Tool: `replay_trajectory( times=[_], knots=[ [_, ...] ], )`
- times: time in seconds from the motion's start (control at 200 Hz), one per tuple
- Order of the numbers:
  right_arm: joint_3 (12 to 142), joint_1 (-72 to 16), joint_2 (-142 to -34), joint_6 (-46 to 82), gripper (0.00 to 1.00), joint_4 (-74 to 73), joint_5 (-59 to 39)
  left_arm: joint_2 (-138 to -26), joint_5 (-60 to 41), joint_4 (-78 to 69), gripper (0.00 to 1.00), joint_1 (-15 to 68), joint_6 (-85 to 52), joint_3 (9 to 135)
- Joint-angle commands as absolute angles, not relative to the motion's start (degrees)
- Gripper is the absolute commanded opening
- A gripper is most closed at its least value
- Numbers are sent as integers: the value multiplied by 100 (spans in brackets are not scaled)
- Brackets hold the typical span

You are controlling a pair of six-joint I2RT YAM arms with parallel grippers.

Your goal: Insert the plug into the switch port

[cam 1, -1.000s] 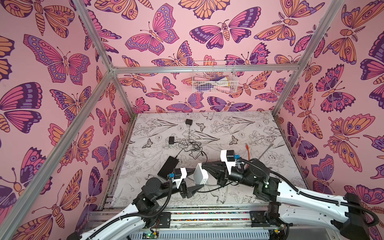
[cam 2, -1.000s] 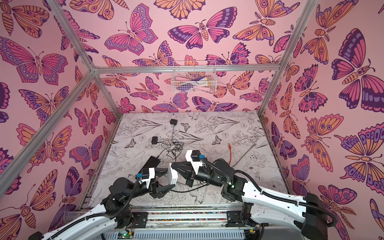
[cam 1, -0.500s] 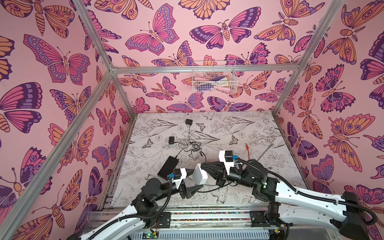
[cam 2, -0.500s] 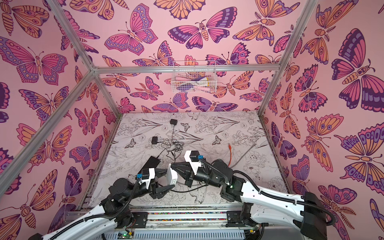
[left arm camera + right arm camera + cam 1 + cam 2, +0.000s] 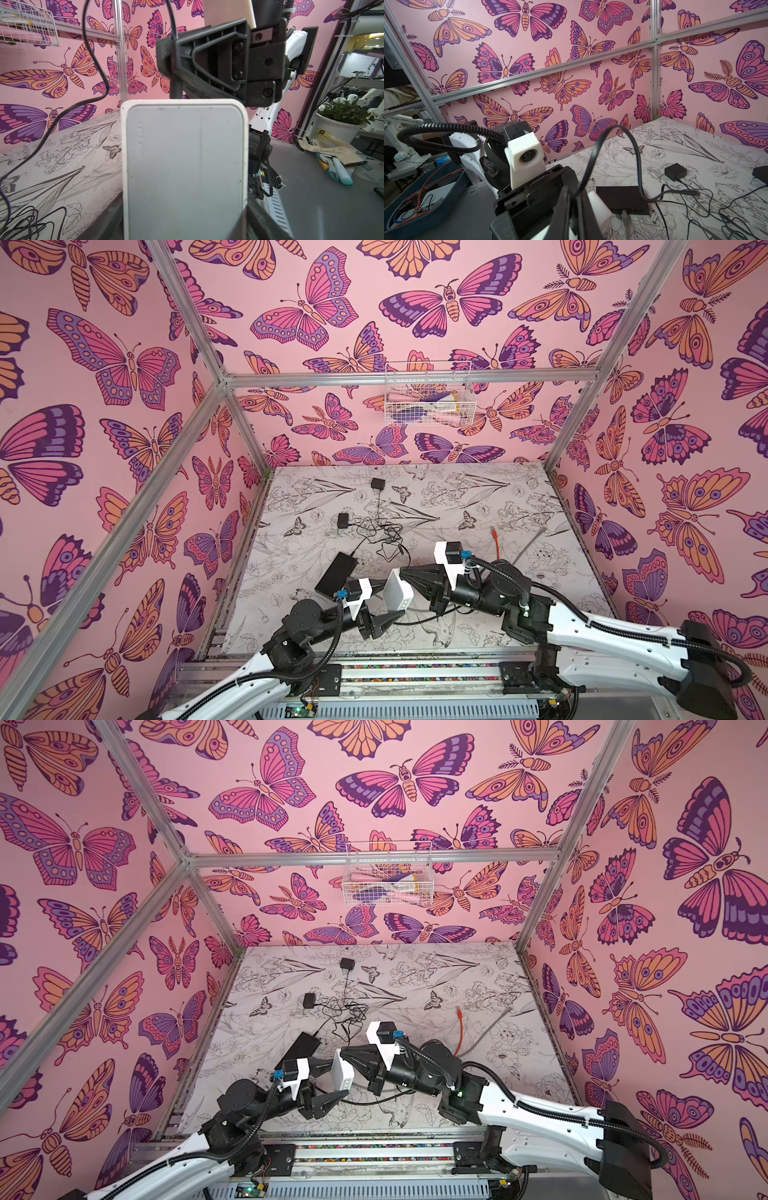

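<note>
left gripper (image 5: 392, 598) has its jaws spread wide around the white switch (image 5: 185, 166) and is gripping it by the two long sides, held up off the surface (image 5: 478, 497) near the front rail (image 5: 415, 672). the switch is a flat matte plastic slab with rounded corners and a shallow raised border, a bit scuffed.

right gripper (image 5: 402, 572) comes in from the other side, its ribbed black jaws closed on the back end of the plug (image 5: 175, 90). the plug is a dark little cylinder standing straight on the switch's top edge. i can't tell whether it's actually seated in the port. its thin black cable (image 5: 97, 68) loops up and away in a big slack arc.

room-wise: a flat black box (image 5: 336, 578) lies just beside the left arm, with a tangle of thin black wire (image 5: 384, 531) behind it around mid-surface. an orange cable (image 5: 495, 541) lies on the right half, just behind the right arm. the printed paper-like covering runs right up to the pink butterfly walls.
</note>
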State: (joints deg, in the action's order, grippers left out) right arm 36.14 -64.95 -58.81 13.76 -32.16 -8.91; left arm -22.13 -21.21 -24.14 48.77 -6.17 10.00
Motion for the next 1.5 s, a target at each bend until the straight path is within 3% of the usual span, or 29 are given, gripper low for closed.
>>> replay_trajectory(
  times=[0.0,0.841,0.932,1.012,1.102,1.282,1.498],
  knots=[
    [3096,-6668,-6285,1544,0,-1529,-1137,-1819,-1763,-4456,0,4887,-486,1294],
    [3300,-7005,-6617,1517,0,-1015,-866,-1544,-1392,-4151,0,4887,-313,1281],
    [3555,-7006,-6452,1405,16,-808,-823,-1611,-1169,-3557,0,4887,-220,1285],
    [3818,-7005,-6273,1274,39,-577,-745,-1699,-837,-3162,0,4887,-146,1232],
    [4126,-7005,-6039,1102,52,-255,-650,-1779,-466,-2884,0,4878,-126,1145],
    [4468,-7005,-5870,1042,59,214,-413,-1880,33,-2657,0,4878,-141,1050],
    [4408,-6966,-6123,1682,66,134,550,-2180,350,-2733,0,4878,-105,1055]
  ],
)
